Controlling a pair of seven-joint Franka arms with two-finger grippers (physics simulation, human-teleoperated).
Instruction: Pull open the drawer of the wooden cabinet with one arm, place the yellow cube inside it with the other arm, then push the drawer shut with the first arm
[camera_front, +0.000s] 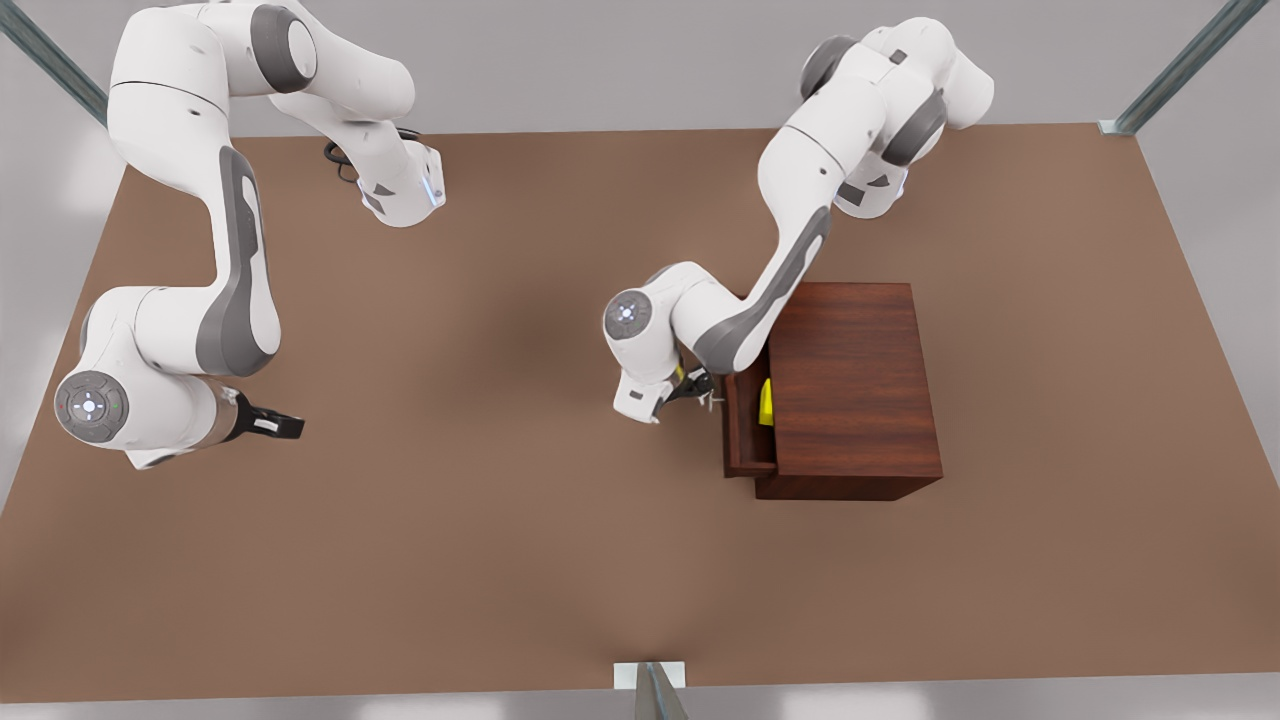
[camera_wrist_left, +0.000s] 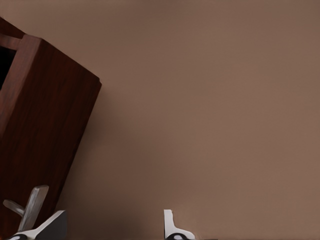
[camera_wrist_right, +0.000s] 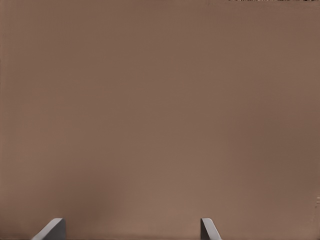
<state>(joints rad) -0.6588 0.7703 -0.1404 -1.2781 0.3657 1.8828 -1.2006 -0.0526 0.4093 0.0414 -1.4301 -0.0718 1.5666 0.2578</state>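
Brown table around cabinet

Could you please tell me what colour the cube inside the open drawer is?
Bright yellow; the cube shows best in the front view.

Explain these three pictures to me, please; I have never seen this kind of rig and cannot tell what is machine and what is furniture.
These are simulator renders of two white robot arms over a brown table. The front view looks down on the whole scene; the other two come from cameras on each arm's wrist. On the table stands the wooden cabinet, its drawer partly open with the yellow cube inside. The left gripper sits right at the drawer's silver handle; its wrist view shows its fingers spread, holding nothing, one beside the handle. The right gripper, at the front view's left, waits apart over bare table, fingers open and empty.
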